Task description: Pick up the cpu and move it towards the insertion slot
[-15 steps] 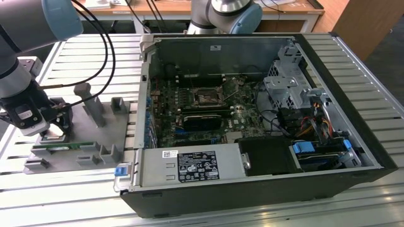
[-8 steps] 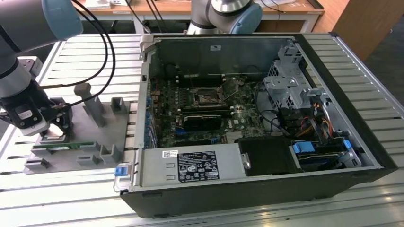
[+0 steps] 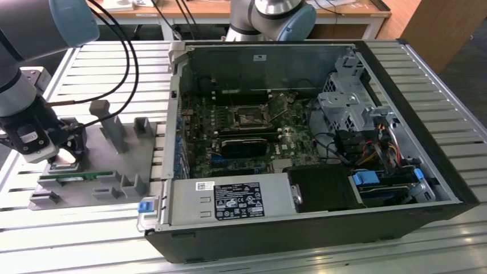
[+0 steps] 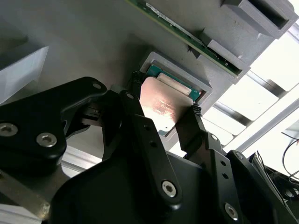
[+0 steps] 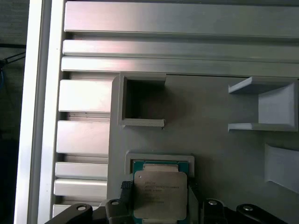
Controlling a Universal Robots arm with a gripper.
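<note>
Black jaws pinch the cpu (image 4: 163,107) by its edges over a recess of the grey tray (image 5: 219,154), at the exterior view's left.

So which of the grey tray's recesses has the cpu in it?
The low-rimmed square recess between the fingers, where the cpu sits; the deeper walled pocket beside it looks empty.

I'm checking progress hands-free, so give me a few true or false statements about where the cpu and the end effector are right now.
1. The cpu lies at a recess of the grey tray, with the end effector closed on its edges. True.
2. The cpu is seated in the insertion slot. False: the insertion slot is inside the computer case, away from the cpu.
3. A green memory stick lies on the grey tray. True.
4. The computer case is closed. False: its side is open.
</note>
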